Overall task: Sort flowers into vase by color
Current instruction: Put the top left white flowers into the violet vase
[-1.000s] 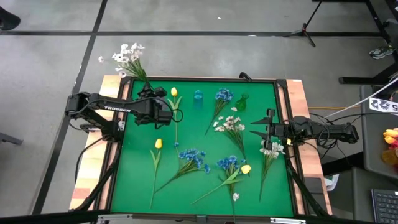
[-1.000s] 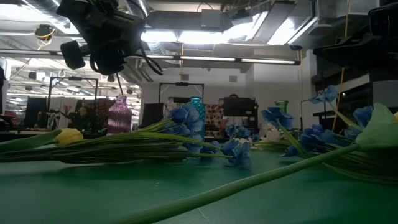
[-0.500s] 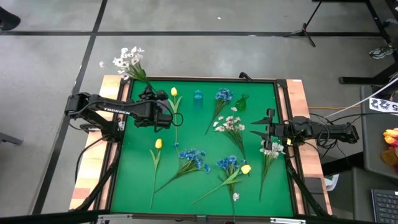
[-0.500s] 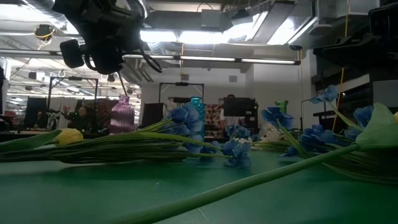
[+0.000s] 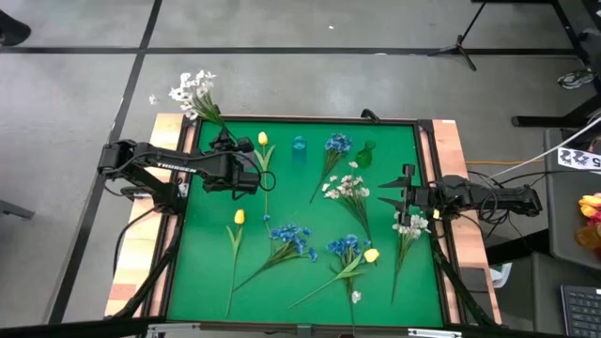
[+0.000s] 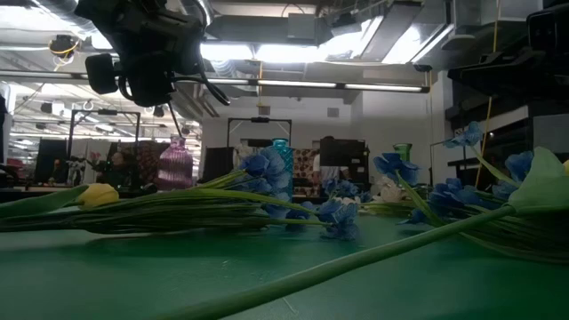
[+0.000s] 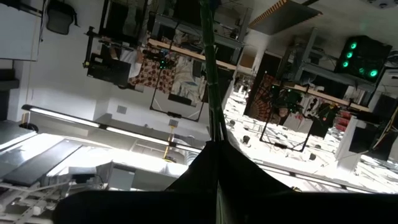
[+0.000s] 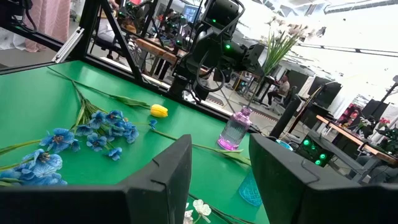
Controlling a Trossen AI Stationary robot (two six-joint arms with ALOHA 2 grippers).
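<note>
We see the left hand [image 5: 246, 176] raised over the far left part of the green worktop [image 5: 300, 282], clamped tight on the stalk of a white spray [image 5: 194, 92] whose blossoms hang out past the worktop's far left corner. In the left wrist view the stalk [image 7: 210, 81] runs straight out from between the closed fingers [image 7: 249, 180]. Our right hand [image 5: 392, 200] waits at the right edge, fingers partly apart and holding nothing. Blue, white and yellow flowers [image 5: 291, 240] lie scattered on the green, near a pink vase [image 8: 235, 129], a blue vase [image 5: 299, 145] and a green vase [image 5: 364, 153].
</note>
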